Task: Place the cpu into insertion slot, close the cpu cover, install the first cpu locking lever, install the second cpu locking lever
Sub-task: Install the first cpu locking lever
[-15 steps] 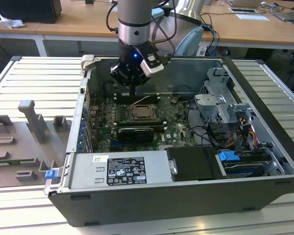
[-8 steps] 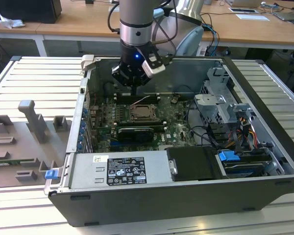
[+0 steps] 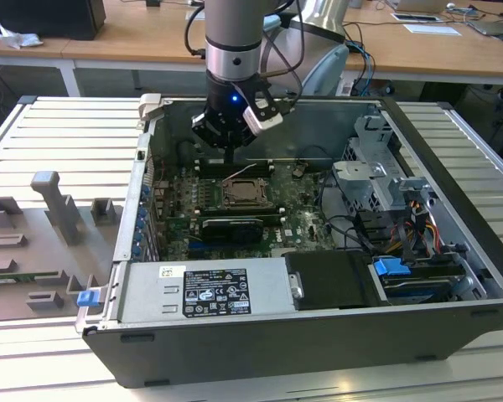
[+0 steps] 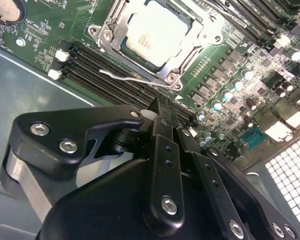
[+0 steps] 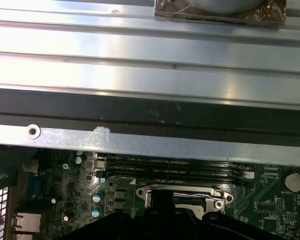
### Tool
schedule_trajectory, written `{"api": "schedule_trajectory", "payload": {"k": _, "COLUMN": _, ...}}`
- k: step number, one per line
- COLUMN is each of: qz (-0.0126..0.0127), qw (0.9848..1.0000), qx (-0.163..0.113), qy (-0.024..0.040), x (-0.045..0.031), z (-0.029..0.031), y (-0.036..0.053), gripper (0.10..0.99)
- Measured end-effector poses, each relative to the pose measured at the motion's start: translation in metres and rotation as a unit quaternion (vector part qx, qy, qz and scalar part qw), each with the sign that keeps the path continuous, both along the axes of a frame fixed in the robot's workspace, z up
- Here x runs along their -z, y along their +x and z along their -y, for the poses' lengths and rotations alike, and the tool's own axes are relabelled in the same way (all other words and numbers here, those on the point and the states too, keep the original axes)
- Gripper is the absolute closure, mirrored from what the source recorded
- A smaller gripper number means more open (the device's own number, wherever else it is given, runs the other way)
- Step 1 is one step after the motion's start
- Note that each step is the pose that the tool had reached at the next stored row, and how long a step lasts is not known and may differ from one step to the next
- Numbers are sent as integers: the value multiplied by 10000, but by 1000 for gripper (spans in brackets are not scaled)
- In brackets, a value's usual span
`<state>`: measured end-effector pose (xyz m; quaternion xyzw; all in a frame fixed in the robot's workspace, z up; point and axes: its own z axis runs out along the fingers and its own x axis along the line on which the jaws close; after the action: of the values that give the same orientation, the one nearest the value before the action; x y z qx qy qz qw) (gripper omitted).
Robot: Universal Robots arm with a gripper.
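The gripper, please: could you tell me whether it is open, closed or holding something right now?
Gripper: closed, holding nothing, poised above the memory slots.

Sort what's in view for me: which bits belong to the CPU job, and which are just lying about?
Job in hand:
cpu, seated
cover, down over it
lever beside the socket
tool, above the board

Just lying about:
memory slots
power supply
drive cage
grey fixtures outside the case

arm [image 3: 232, 29]: silver-grey tube | blue light [image 3: 234, 99] | black fingers [image 4: 162, 165], silver screws [image 4: 169, 204] | black cables [image 3: 187, 38]
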<state>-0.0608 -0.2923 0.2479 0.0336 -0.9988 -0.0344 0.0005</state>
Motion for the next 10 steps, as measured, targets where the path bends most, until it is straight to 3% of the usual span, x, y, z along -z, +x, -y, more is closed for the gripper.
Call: {"api": "schedule_trajectory", "payload": {"k": 10, "qz": 1, "qw": 10000, "qx": 0, "qy": 1, "x": 35, "z": 0, "y": 0, "gripper": 980}}
